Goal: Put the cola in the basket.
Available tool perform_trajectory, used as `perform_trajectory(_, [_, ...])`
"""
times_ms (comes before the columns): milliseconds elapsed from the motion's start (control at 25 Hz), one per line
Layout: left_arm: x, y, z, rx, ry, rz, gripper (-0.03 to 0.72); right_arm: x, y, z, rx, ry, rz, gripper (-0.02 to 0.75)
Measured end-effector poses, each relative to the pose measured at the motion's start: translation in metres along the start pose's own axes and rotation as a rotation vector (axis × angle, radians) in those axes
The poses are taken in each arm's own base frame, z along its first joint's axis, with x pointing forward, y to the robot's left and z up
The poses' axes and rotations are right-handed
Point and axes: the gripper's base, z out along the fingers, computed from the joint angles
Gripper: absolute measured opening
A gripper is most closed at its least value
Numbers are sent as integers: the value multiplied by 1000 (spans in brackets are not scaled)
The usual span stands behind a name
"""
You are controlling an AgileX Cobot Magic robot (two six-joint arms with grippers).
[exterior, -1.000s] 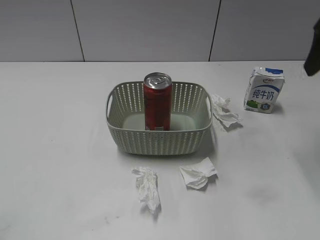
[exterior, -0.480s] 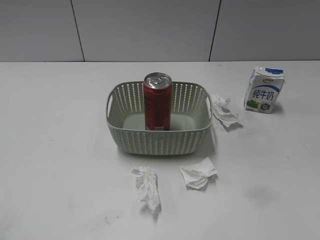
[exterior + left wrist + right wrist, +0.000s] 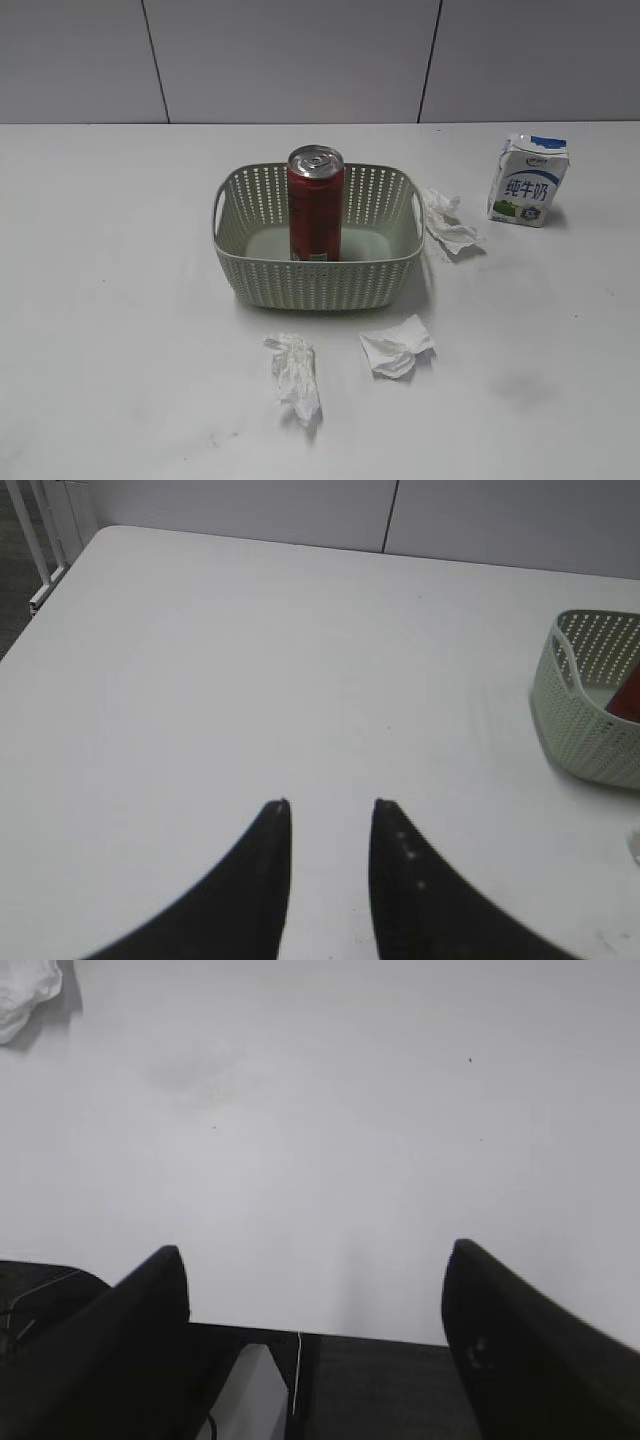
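Note:
The cola [image 3: 316, 205], a tall slim red can with a silver top, stands upright inside the pale sage-green basket [image 3: 320, 285] at the middle of the white table. In the left wrist view the basket [image 3: 580, 720] is at the right edge with a sliver of the red cola [image 3: 630, 695] inside. My left gripper [image 3: 329, 802] is slightly open and empty over bare table, well left of the basket. My right gripper [image 3: 315, 1250] is wide open and empty above the table's near edge. Neither gripper shows in the exterior view.
A white-and-blue milk carton [image 3: 528, 180] stands at the back right. Crumpled tissues lie right of the basket [image 3: 448, 225] and in front of it [image 3: 395, 348] [image 3: 295, 375]. One tissue [image 3: 25, 995] shows in the right wrist view. The table's front edge [image 3: 400, 1335] is below the right gripper.
A dark part of the right arm at the exterior view's upper right edge has left the view. The cola and basket have not moved.

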Motion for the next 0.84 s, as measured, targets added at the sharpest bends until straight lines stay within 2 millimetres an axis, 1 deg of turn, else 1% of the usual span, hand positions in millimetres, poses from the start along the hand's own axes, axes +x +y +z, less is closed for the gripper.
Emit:
perform_trajectory(120, [0,0,0,0,0,0,217,12,0,-6,-2,-62,-7,595])
perform_trajectory(280, [0,0,0,0,0,0,217,20,2,-20,-6,-176,-19,593])
perform_trajectory(400, [0,0,0,0,0,0,217,26,2,-29,-8,-252,-28,575])
perform_trajectory(560, [0,0,0,0,0,0,217,34,3,-39,-11,-339,-37,561])
perform_trajectory(840, [0,0,0,0,0,0,217,47,4,-52,-15,-467,-51,561])
